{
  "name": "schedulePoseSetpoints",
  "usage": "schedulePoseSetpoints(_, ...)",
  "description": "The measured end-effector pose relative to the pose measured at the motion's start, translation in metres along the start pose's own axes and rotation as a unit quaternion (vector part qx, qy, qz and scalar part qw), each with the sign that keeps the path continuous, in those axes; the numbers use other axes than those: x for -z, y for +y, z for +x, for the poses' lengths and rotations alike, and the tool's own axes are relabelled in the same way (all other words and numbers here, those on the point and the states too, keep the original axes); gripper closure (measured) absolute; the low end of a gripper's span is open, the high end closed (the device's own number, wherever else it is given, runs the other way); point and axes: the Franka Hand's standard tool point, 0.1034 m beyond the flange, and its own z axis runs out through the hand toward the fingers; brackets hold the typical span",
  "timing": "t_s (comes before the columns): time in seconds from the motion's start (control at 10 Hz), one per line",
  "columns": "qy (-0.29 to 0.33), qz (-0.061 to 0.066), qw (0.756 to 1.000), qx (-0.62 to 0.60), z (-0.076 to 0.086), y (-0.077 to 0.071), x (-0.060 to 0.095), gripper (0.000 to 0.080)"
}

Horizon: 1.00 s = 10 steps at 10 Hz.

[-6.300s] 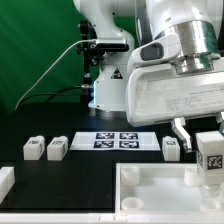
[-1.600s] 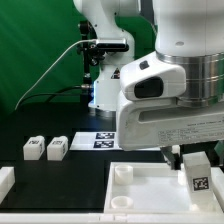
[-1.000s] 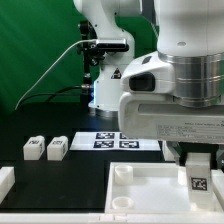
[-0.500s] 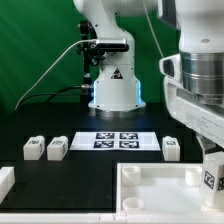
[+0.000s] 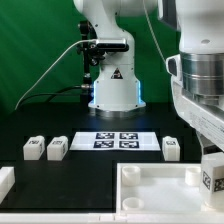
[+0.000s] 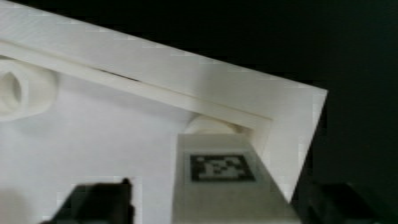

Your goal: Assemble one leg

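At the right edge of the exterior view, the robot's 2-finger gripper [image 6: 217, 205] is opening its jaws around the small white plastic leg [image 5: 212, 178]. This block-like post stands upright over the near right corner of the large white square tray-shaped part [image 5: 150, 195]. In the wrist view the 2 dark fingers [image 6: 100, 203] flank the post. Its face carries 1 black-and-white square tag [image 6: 219, 166], a pattern of squares rather than letters. Whether the foot of the post touches the tray cannot be told.

The tray's raised rim runs just behind the leg and turns at a sharp corner, with the black tabletop [image 5: 90, 170] lying bare beyond it. A round recess [image 6: 15, 90] in the tray sits apart from the post.

Farther back a row crosses the tabletop. At the left, the 1st loose white leg [image 5: 32, 148] lies just beside the 2nd loose white leg [image 5: 56, 148]. In the middle is the marker board [image 5: 118, 140] with 4 black tags. The 3rd loose white leg [image 5: 171, 148] lies just right of the board, near the one between the jaws.

An open black strip separates the tray from a white block [image 5: 5, 180] cut off by the near left edge. On the white robot base [image 5: 112, 95] is a dark triangular sticker [image 5: 113, 75], too small to read.
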Motion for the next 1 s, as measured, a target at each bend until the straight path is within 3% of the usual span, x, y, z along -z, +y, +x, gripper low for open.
schedulePoseSetpoints(0.2, 0.004, -0.006, 0.994, 0.111, 0.000, 0.002, 0.000, 0.0163)
schedulePoseSetpoints(0.3, 0.005, -0.015, 0.989, 0.148, 0.002, 0.003, 0.003, 0.0152)
schedulePoseSetpoints(0.6, 0.006, -0.015, 0.947, 0.321, 0.007, 0.001, 0.005, 0.0150)
schedulePoseSetpoints(0.9, 0.031, -0.024, 0.847, 0.530, 0.010, -0.004, 0.002, 0.0150)
schedulePoseSetpoints(1.0, 0.038, -0.020, 0.837, 0.546, 0.009, -0.007, 0.003, 0.0150)
